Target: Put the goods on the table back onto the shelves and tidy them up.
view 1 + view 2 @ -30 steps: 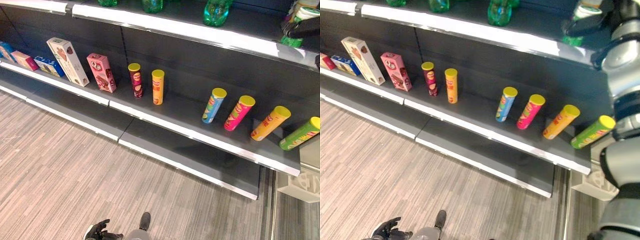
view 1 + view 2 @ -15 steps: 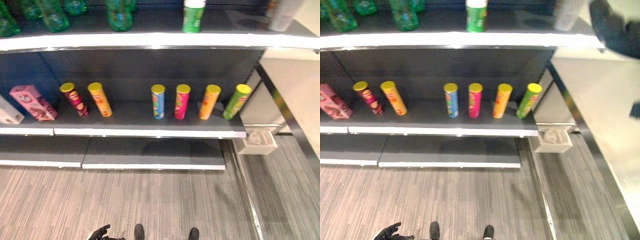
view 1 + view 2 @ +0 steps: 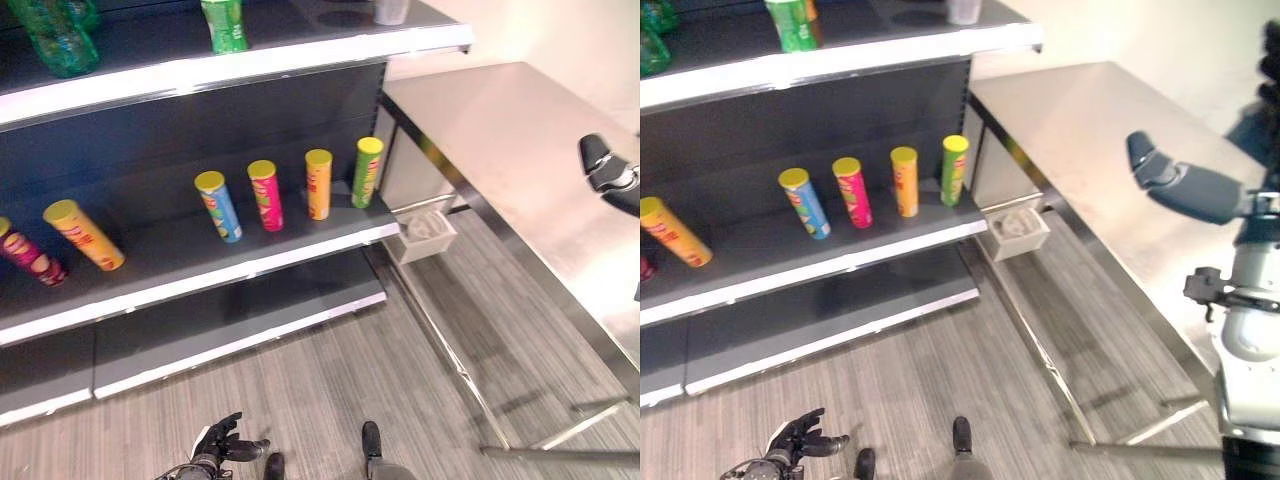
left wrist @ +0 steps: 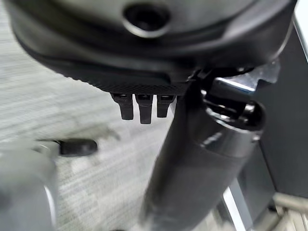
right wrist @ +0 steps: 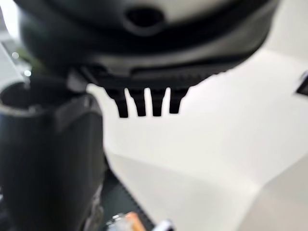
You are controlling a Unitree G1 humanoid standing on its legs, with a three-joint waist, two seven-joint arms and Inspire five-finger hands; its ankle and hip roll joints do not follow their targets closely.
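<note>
Several chip cans stand on the middle shelf (image 3: 300,250): yellow-orange (image 3: 83,235), blue (image 3: 218,206), pink (image 3: 265,195), orange (image 3: 318,184) and green (image 3: 367,172), all leaning a little. Green bottles (image 3: 225,22) stand on the upper shelf (image 3: 250,65). The steel table (image 3: 500,130) lies to the right of the shelves with its top bare. My right hand (image 3: 1170,180) hovers above the table's near side, open and holding nothing. My left hand (image 3: 222,445) hangs low over the floor, fingers spread, empty.
A small white bin (image 3: 425,230) sits raised off the floor between the shelf end and the table. A pale cup (image 3: 392,10) stands at the upper shelf's right end. The table's legs (image 3: 470,380) and a bottom shelf (image 3: 230,330) border the striped grey floor.
The camera has swung right, so the shelves slid left and the steel table came into view. My right hand has left the upper shelf and now hangs empty over the table.
</note>
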